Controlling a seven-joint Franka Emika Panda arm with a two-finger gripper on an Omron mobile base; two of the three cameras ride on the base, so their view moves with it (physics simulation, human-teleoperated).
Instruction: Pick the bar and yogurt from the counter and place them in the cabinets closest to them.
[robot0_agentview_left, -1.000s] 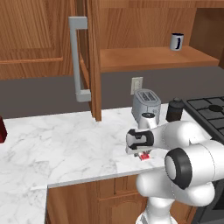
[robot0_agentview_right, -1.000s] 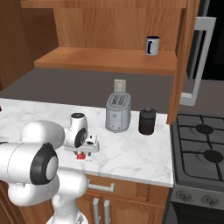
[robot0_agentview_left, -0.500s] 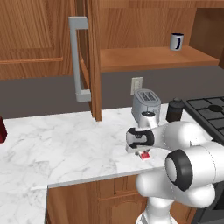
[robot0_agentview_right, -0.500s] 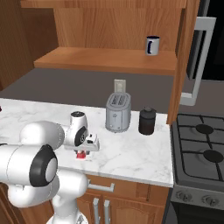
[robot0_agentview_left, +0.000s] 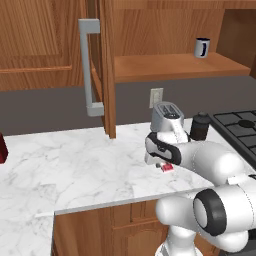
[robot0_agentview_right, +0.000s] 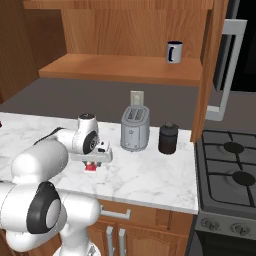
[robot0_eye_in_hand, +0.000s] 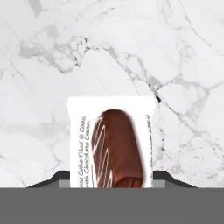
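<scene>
The bar (robot0_eye_in_hand: 111, 144), a white packet with a brown chocolate picture, is held just above the white marble counter (robot0_eye_in_hand: 131, 52), straight under the hand. My gripper (robot0_eye_in_hand: 111, 178) is shut on the bar, one finger tip at each long side. In the left base view the gripper (robot0_agentview_left: 162, 164) points down at the counter (robot0_agentview_left: 75, 165), with the bar's red end (robot0_agentview_left: 167, 168) showing below it. The right base view shows the same gripper (robot0_agentview_right: 93, 161) over the bar (robot0_agentview_right: 90, 167). The open wall cabinets (robot0_agentview_left: 175, 67) hang above. The yogurt is out of view.
A silver toaster (robot0_agentview_left: 167, 117) and a dark jar (robot0_agentview_left: 200, 126) stand just behind the hand. A mug (robot0_agentview_left: 202, 48) sits on the cabinet shelf. The open cabinet door (robot0_agentview_left: 107, 65) juts out to the left. A stove (robot0_agentview_right: 230, 165) borders the counter's right end, and a dark red block (robot0_agentview_left: 2, 148) stands far left.
The jaws have closed from partly open onto the bar. The arm has lifted the bar a little.
</scene>
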